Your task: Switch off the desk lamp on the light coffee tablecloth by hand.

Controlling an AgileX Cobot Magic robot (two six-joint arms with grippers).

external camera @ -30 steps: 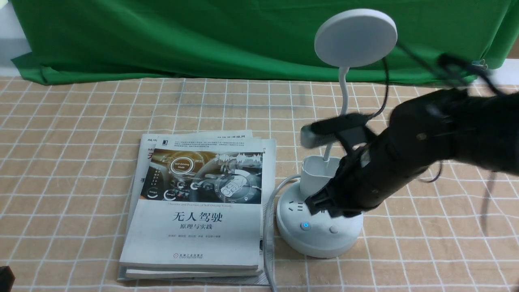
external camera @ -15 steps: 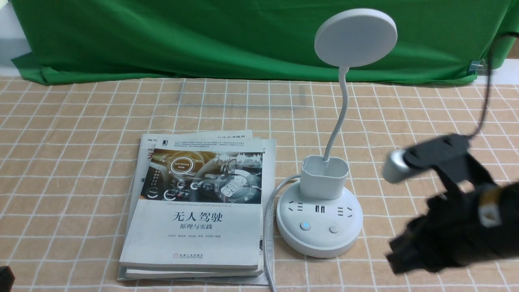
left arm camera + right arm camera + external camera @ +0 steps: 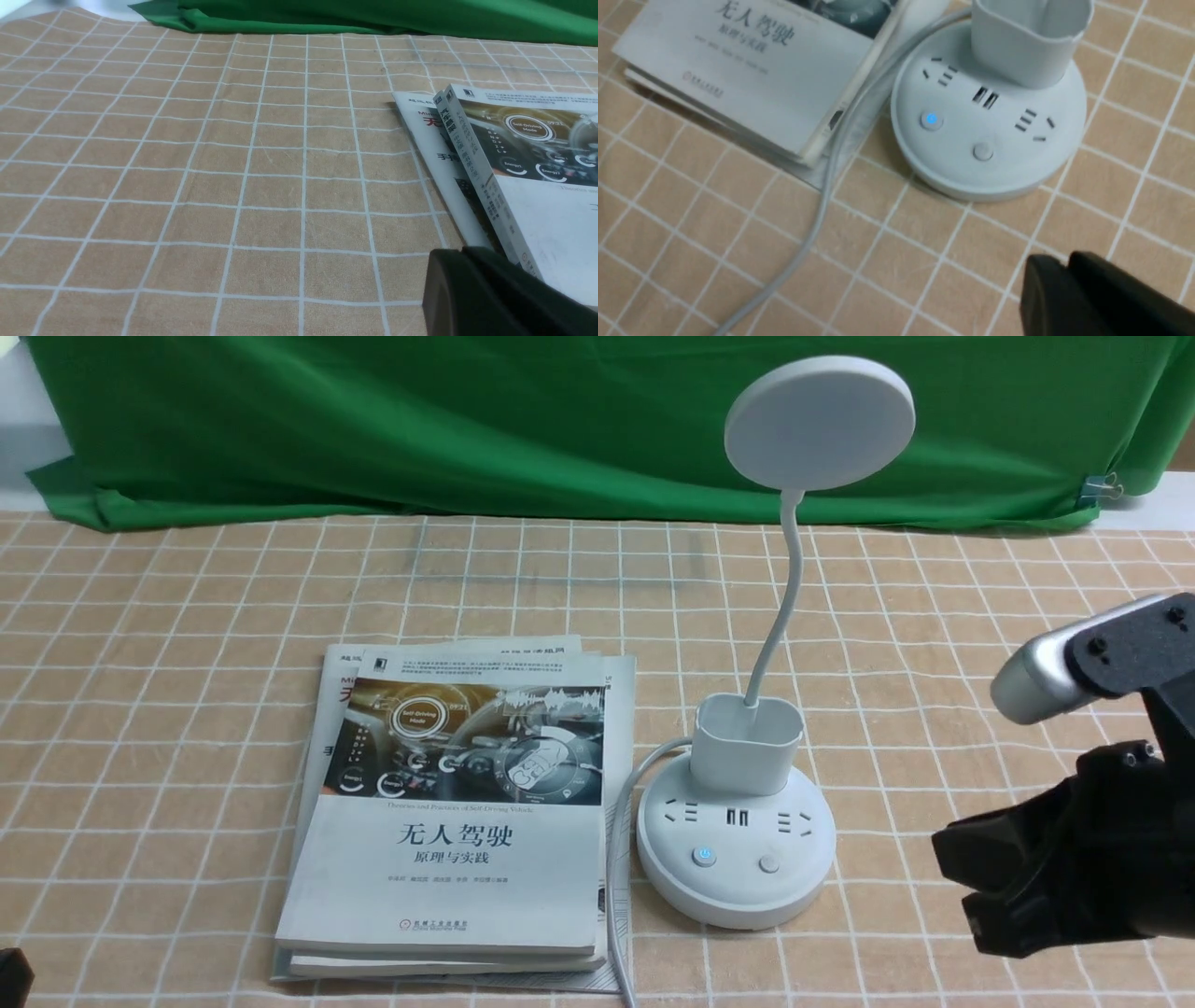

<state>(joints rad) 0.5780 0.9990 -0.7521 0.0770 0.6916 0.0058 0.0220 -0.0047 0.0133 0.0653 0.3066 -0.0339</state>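
The hand is hovering well above the tablecloth, jaws pressed together and holding nothing. Well to its left the lamp is standing upright, one base button glowing blue. Books are lying beyond it. The arm is reaching in from the right, angled downward.

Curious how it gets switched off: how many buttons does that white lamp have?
2, both on the desk lamp, front of its base: a blue-lit button nearer the books, a plain button to its right. None seems hidden.
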